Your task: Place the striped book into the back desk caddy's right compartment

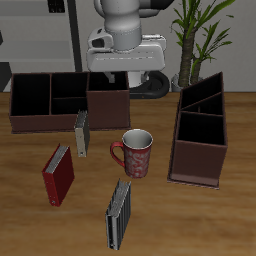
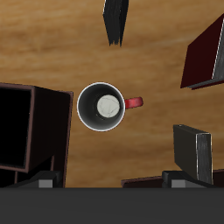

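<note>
The striped book (image 1: 120,215) stands near the table's front edge, thin and dark with fine pale stripes; it also shows in the wrist view (image 2: 116,19). The back desk caddy (image 1: 30,122) is the long, low brown box farther back. Its right compartment (image 1: 107,108) is the squarish end section with the reddish-brown front wall. My gripper (image 1: 125,70) hangs high above the table, behind the mug and beside that compartment, far from the striped book. In the wrist view the gripper (image 2: 112,184) is open and empty, with its fingertips (image 2: 44,182) spread wide.
A red patterned mug (image 1: 135,152) stands mid-table, directly below the wrist camera (image 2: 105,105). A red book (image 1: 58,175) and a pale grey-olive book (image 1: 81,132) stand before the back caddy. A taller slant-sided brown caddy (image 1: 200,135) stands at the side. A plant (image 1: 200,30) is behind.
</note>
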